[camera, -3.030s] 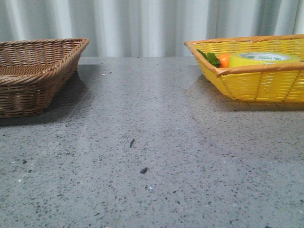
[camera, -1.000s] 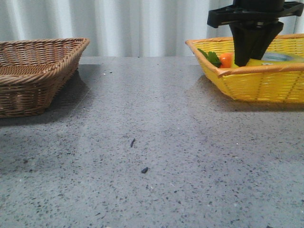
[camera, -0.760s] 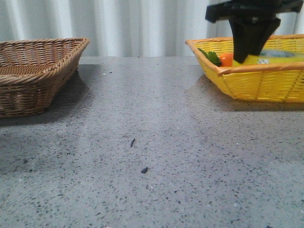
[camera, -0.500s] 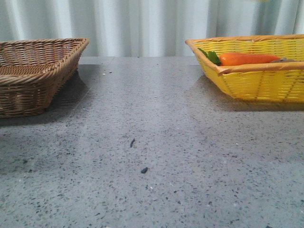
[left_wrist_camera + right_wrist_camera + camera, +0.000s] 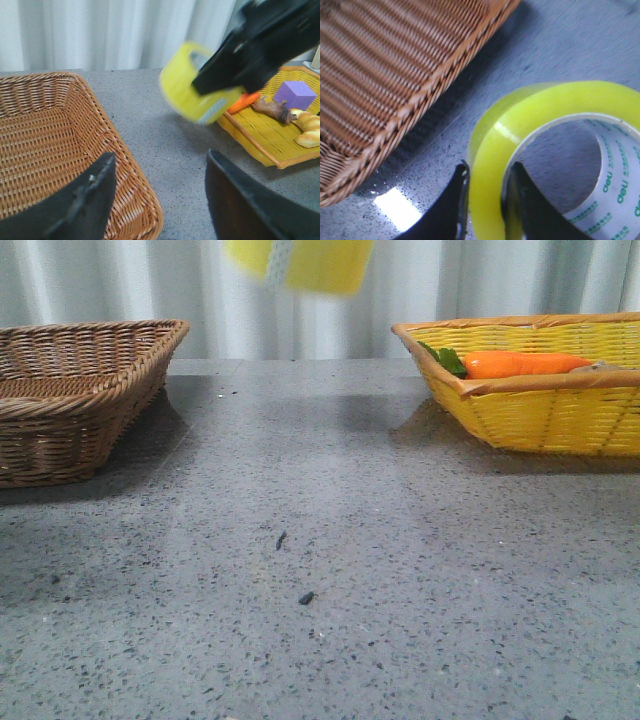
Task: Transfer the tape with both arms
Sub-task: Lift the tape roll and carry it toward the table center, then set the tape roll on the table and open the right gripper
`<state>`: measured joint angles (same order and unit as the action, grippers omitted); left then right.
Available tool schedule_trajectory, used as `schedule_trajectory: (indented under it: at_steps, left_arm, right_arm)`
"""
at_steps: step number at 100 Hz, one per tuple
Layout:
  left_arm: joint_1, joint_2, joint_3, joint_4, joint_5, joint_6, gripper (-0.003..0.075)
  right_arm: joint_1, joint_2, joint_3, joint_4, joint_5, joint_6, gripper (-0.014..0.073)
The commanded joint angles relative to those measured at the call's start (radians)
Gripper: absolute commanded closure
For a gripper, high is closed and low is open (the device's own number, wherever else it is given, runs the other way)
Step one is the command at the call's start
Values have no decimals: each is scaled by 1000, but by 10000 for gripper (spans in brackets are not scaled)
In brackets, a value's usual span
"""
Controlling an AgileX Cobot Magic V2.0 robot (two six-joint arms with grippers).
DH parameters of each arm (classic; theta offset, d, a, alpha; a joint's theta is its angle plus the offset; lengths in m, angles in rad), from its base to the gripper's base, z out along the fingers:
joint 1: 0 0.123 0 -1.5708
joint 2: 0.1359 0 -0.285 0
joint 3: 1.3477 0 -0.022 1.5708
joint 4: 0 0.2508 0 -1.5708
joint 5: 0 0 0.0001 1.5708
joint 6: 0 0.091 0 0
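Observation:
The yellow tape roll (image 5: pixel 300 264) hangs high over the middle of the table, blurred, at the top edge of the front view. My right gripper (image 5: pixel 487 200) is shut on the tape's wall (image 5: pixel 492 165), one finger outside and one inside the white core with green print. In the left wrist view the right gripper (image 5: pixel 260 47) holds the tape (image 5: pixel 187 90) in the air between the two baskets. My left gripper (image 5: pixel 160 200) is open and empty, above the table beside the brown basket's (image 5: pixel 45 140) corner. Neither gripper shows in the front view.
The brown wicker basket (image 5: pixel 80 390) stands at the left. The yellow basket (image 5: pixel 540 410) at the right holds an orange carrot (image 5: pixel 520 363); the left wrist view also shows a purple block (image 5: pixel 295 94), a brown piece and bread in it. White curtain behind.
The right gripper reached into the yellow basket, closed on the tape and lifted it out. The tape has moved up and left, over the table's middle. The carrot now lies exposed.

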<state>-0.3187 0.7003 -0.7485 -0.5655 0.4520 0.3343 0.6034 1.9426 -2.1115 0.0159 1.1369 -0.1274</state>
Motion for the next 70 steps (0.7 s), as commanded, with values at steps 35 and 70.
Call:
schedule_trajectory:
  at_steps: [35, 70]
  left_arm:
    - [-9, 0, -37, -28, -21, -5, 352]
    - [-9, 2, -37, -46, -23, -1, 352]
  right_arm:
    - [-39, 84, -30, -16, -17, 83, 288]
    - [-41, -142, -42, 19, 26, 81, 322]
